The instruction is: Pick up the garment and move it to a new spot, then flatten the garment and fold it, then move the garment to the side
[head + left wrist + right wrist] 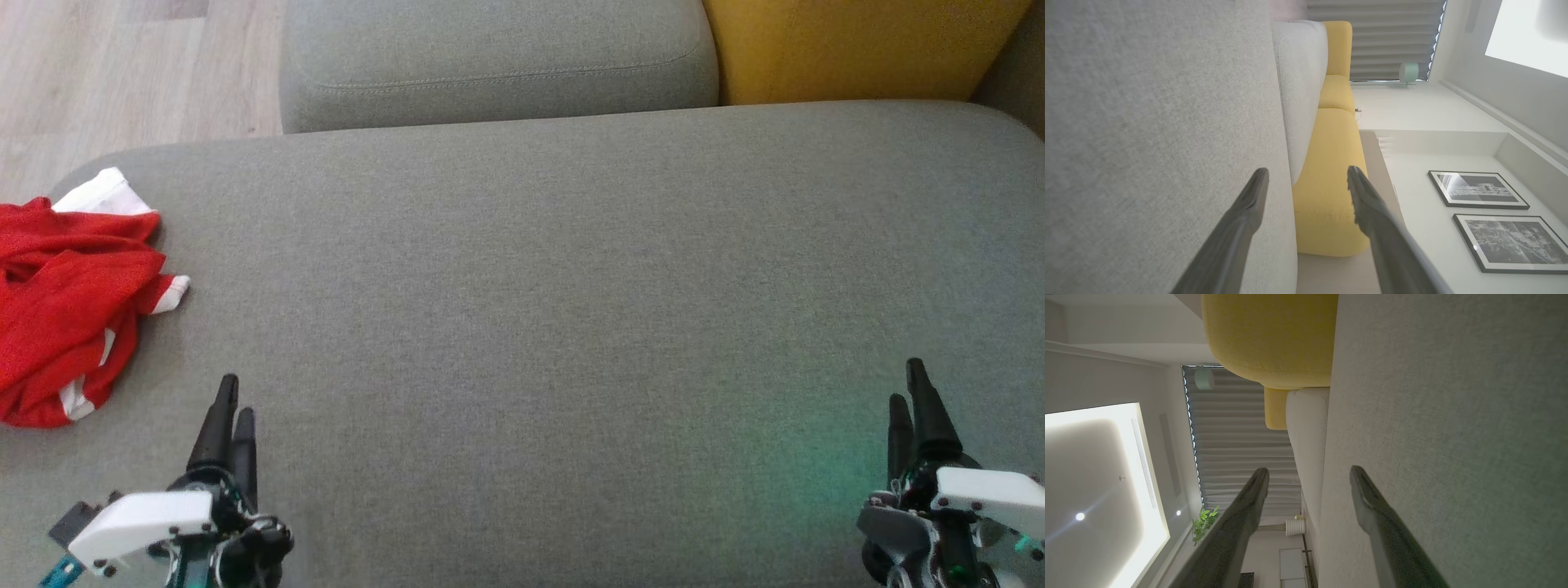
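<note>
The two grippers are seen nearest, at the bottom corners of the head view, with their fingers pointing up the frame. The left gripper (237, 396) is poised low over the seat (531, 286) at lower left, and the right gripper (905, 381) likewise at lower right. From the head each pair of fingers is viewed almost edge-on, one behind the other, so the gap is poorly shown there. In the left wrist view the fingers (1241, 220) are spread wide with nothing between them. The same is shown of the right fingers (1380, 522) in the right wrist view. Nothing is gripped by either.

The garment (65, 302), red with white trim, is crumpled on the far left edge of the seat and partly cut off by the frame. It is placed up and to the left of the left gripper, near it but untouched, and well apart from the right gripper.

Behind the seat a grey cushion (498, 57) is set, with a yellow cushion (857, 45) just beside it on the right. Pale wood floor (122, 73) is seen at upper left. A faint green glow (816, 465) is cast on the seat beside the right gripper.

Both wrist views are turned on their sides. Two framed prints (1478, 190) and a slatted blind (1372, 41) are shown past the left fingers. A plant (1204, 522) and a lit ceiling panel (1098, 477) are shown past the right ones.
</note>
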### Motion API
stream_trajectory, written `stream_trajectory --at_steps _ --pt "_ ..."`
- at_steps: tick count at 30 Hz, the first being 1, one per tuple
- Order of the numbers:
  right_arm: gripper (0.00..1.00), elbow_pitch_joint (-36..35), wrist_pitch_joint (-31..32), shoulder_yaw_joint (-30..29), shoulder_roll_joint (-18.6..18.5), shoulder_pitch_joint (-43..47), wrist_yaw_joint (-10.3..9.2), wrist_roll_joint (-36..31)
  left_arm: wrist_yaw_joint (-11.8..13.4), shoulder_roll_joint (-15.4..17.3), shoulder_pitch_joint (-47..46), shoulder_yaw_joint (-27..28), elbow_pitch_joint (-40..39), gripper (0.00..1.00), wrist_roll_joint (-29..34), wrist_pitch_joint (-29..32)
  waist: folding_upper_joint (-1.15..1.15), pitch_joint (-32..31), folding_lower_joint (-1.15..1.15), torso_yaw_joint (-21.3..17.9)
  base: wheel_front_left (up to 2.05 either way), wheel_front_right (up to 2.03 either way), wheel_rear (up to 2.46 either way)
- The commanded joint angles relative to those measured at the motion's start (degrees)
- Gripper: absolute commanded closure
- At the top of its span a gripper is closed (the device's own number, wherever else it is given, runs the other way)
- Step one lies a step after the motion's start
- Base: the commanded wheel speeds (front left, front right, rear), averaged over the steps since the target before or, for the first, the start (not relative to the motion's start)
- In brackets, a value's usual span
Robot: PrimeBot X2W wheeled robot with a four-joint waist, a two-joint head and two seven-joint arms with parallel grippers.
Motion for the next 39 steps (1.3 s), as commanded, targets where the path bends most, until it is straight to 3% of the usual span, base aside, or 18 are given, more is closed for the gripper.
stream_trajectory --at_steps 1,28,39 --pt "0.0 -2.4 -0.6 0.5 -1.0 -2.9 -0.01 -1.1 -0.1 0.8 -3.6 0.1 -2.5 0.0 1.1 -0.5 0.0 0.0 0.0 0.0 0.0 0.0 0.0" --pt "0.0 -9.3 -2.8 1.9 -1.8 -3.3 -0.02 -23.0 -0.2 0.7 -5.3 -2.8 -9.6 0.0 23.7 -5.0 0.0 -0.5 0.0 0.3 0.0 0.0 0.0" --pt "0.0 -10.9 -3.8 3.5 -2.5 -2.7 -0.02 -34.8 -0.2 1.1 -5.1 -3.7 -11.3 0.0 35.9 -6.8 0.0 -0.6 0.0 0.2 0.0 0.0 0.0"
